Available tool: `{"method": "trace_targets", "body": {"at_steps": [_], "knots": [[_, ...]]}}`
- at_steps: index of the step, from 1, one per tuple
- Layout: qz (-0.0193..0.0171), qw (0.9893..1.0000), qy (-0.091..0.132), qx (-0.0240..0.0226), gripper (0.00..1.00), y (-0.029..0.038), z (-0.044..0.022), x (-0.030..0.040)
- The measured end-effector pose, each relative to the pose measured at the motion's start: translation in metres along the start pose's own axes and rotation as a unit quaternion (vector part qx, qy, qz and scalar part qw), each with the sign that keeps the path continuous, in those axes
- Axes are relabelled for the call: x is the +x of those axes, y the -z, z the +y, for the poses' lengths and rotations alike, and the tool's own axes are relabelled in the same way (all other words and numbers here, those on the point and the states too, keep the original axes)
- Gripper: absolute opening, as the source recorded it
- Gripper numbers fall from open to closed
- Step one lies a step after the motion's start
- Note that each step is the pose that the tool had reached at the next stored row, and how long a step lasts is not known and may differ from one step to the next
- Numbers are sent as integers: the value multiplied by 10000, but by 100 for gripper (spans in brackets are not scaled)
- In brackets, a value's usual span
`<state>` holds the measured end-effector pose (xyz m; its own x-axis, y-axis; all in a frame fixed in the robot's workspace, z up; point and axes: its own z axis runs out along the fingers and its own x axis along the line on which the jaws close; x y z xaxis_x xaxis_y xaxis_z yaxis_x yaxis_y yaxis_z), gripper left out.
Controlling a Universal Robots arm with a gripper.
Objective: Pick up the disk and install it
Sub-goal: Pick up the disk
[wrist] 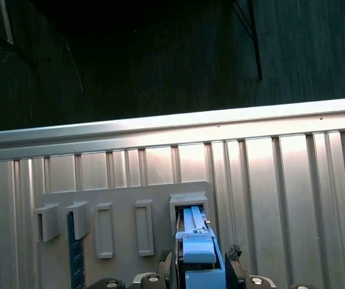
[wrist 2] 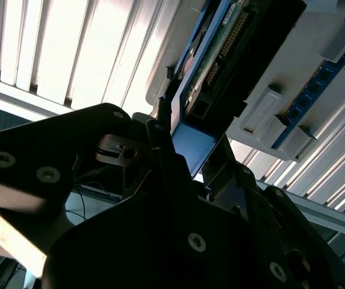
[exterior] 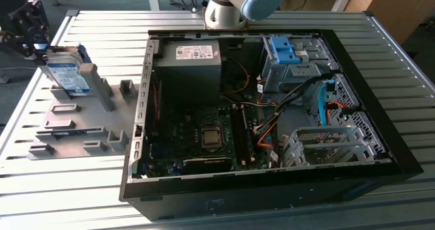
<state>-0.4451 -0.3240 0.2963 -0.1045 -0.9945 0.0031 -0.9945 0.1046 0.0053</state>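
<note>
The disk (exterior: 68, 75) stands on edge in a slot at the far end of the grey holder plate (exterior: 75, 123), at the exterior view's left. It is silver with a white-and-blue label and a blue bracket. My gripper (exterior: 39, 49) comes down on it from above. In the first wrist view the disk's blue bracket edge (wrist: 196, 253) lies between my fingers (wrist: 167, 265), which are still part open. In the second wrist view the disk (wrist 2: 220, 54) runs away from the gripper (wrist 2: 190, 141), its circuit-board side showing. The gripper is part open around the disk, which still sits in its slot.
An open black computer case (exterior: 272, 189) lies to the exterior view's right, with a grey power supply (exterior: 190, 62), a blue latch piece (exterior: 282, 49) and a metal drive cage (exterior: 326, 143). The holder plate carries several empty pockets and a blue strip (wrist: 73, 253). The table (exterior: 68, 189) is slatted metal.
</note>
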Motion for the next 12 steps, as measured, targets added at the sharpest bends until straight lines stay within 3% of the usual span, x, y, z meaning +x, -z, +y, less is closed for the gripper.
{"method": "trace_targets", "body": {"at_steps": [4,6,7,12], "knots": [[1,10000,-1,0,47,-3,0,0],[2,10000,0,0,45,-4,0,0],[2,10000,-1,0,38,-4,0,0],[2,10000,0,1,37,-5,0,0]]}}
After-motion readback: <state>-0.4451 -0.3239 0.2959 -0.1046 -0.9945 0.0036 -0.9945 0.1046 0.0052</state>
